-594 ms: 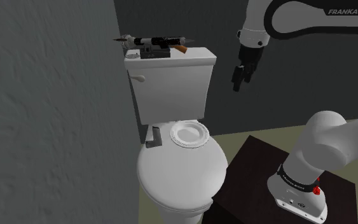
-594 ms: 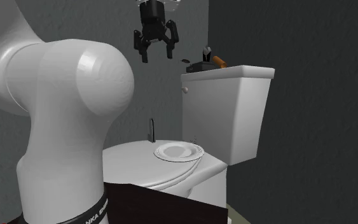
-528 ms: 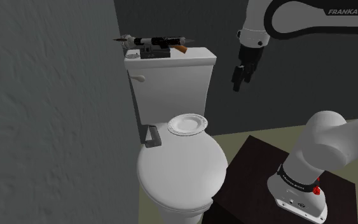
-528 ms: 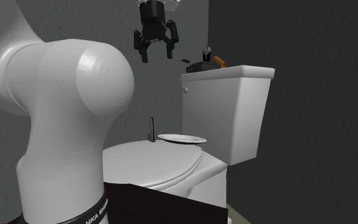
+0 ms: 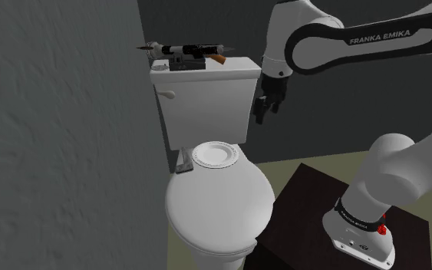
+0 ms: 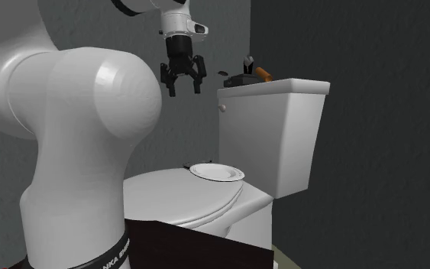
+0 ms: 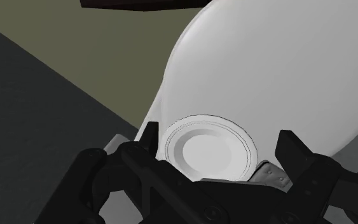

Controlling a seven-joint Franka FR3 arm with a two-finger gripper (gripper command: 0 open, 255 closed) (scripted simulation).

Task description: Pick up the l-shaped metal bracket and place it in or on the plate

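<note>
**Operator:** Report the state of the gripper.

**Technician:** The gripper (image 6: 183, 89) is hanging in the air and pointing down. It is sitting beside the toilet tank (image 5: 206, 107), on the shoulder view's right of it, about level with the tank's upper half. The fingers (image 7: 295, 153) are standing well apart and are gripping nothing.

**Operator:** Where is the bracket lying?

**Technician:** The grey L-shaped bracket (image 5: 182, 162) is lying on the far end of the closed toilet lid (image 5: 218, 207). It is close to the foot of the tank, at the lid's edge on the shoulder view's left. The white plate (image 5: 216, 154) is sitting on the same lid, just to the right of the bracket. In the shoulder view the plate's rim is overlapping the bracket; I cannot tell whether the two are touching.

**Operator:** What is the wrist view reporting?

**Technician:** The plate is lying well below the gripper and is appearing in the gap between the open fingers. A corner of the bracket, carrying small holes, is showing just past the plate's rim beside one finger.

**Operator:** Any other items?

**Technician:** Several dark objects (image 5: 185, 55), one with an orange-brown end, are lying on top of the tank. The dark stand (image 5: 306, 199) is sitting near and to the right of the toilet in the shoulder view.
</note>
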